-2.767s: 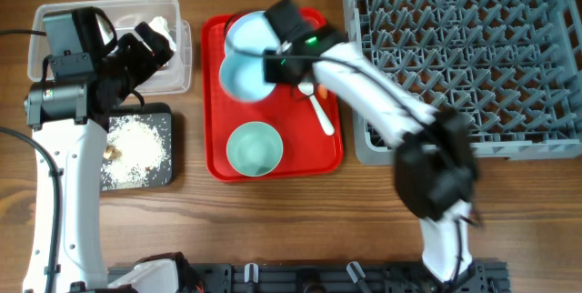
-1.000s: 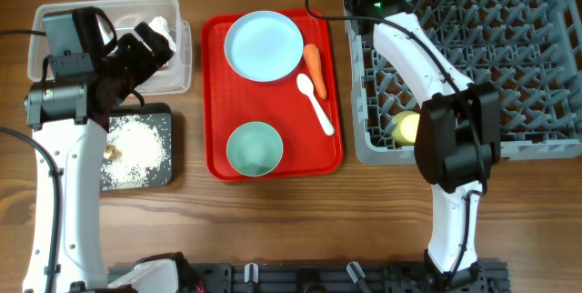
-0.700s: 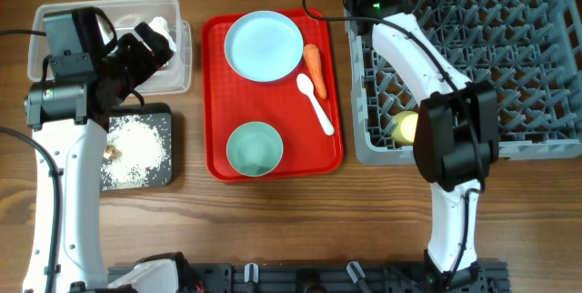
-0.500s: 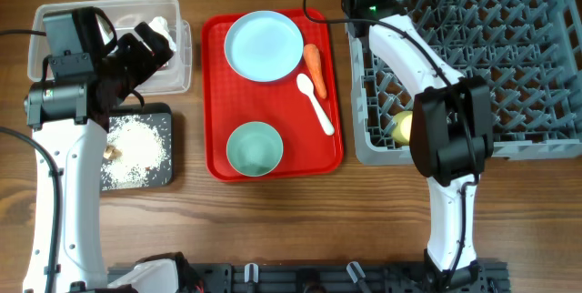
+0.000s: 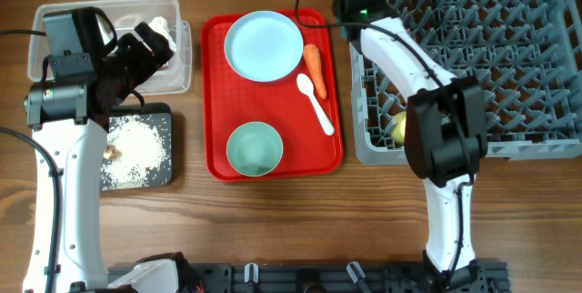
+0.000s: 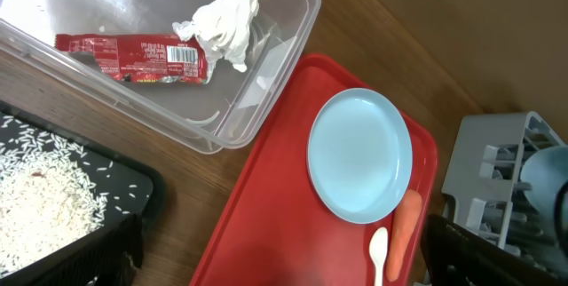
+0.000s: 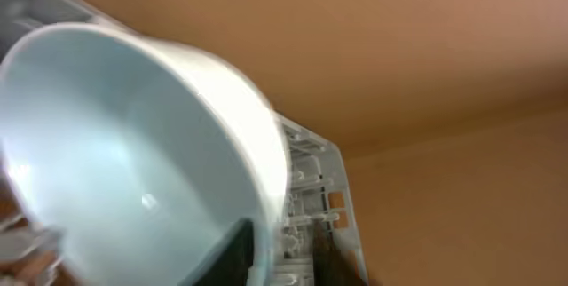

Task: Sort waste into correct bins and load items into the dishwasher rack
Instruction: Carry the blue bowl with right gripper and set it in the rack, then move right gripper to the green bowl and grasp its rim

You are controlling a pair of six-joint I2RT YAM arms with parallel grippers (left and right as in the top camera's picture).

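Bright colours lay on a brown, wood-grained table (image 5: pixel 273 229).
The serving tray (image 5: pixel 215 102) was red, under a pale blue plate (image 5: pixel 264 45), pale green bowl (image 5: pixel 254 147), white plastic spoon (image 5: pixel 316 102) and orange carrot (image 5: pixel 315 68). The dishwasher rack (image 5: pixel 518 56) was grey, the cup (image 5: pixel 398 127) yellow, the small bowl (image 7: pixel 133 162) pale blue. In the clear tub (image 6: pixel 106 2) were a red snack wrapper (image 6: pixel 133 58) with a white barcode patch and a white tissue (image 6: pixel 222 24). White rice (image 5: pixel 136 147) speckled the black tray (image 5: pixel 165 179).

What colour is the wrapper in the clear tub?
The wrapper is red; the left wrist view shows it best.
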